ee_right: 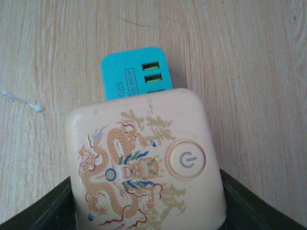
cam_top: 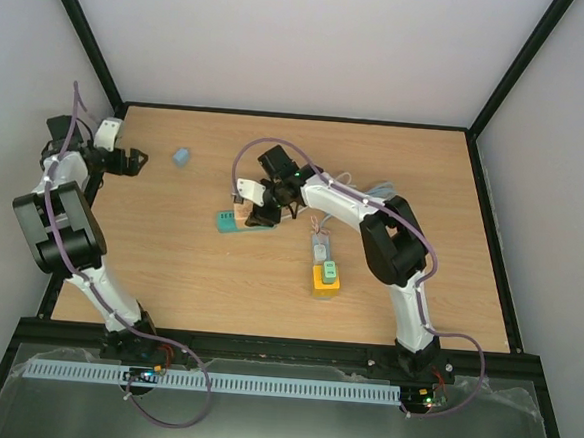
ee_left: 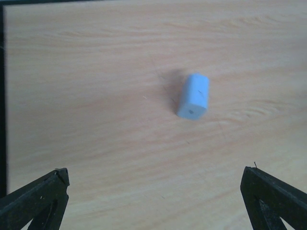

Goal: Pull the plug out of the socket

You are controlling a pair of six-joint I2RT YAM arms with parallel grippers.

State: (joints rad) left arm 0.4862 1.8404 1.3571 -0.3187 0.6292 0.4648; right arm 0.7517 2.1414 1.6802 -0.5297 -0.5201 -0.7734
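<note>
A cream plug block [ee_right: 144, 163] with a dragon print and a round power button sits between my right gripper's fingers [ee_right: 242, 201]. My right gripper [ee_right: 146, 206] is shut on its sides. A teal USB socket [ee_right: 136, 72] shows from under the plug's far edge; I cannot tell if they are still joined. In the top view the teal socket [cam_top: 230, 221] lies on the table mid-left, with my right gripper [cam_top: 263, 207] at its right end. My left gripper [cam_top: 136, 160] is open and empty at the far left.
A small light-blue block [cam_top: 181, 157] lies right of my left gripper, and shows ahead of it in the left wrist view [ee_left: 193, 96]. A grey, green and yellow stack of adapters [cam_top: 325, 266] lies near the table's middle. White cables [cam_top: 369, 189] lie behind the right arm.
</note>
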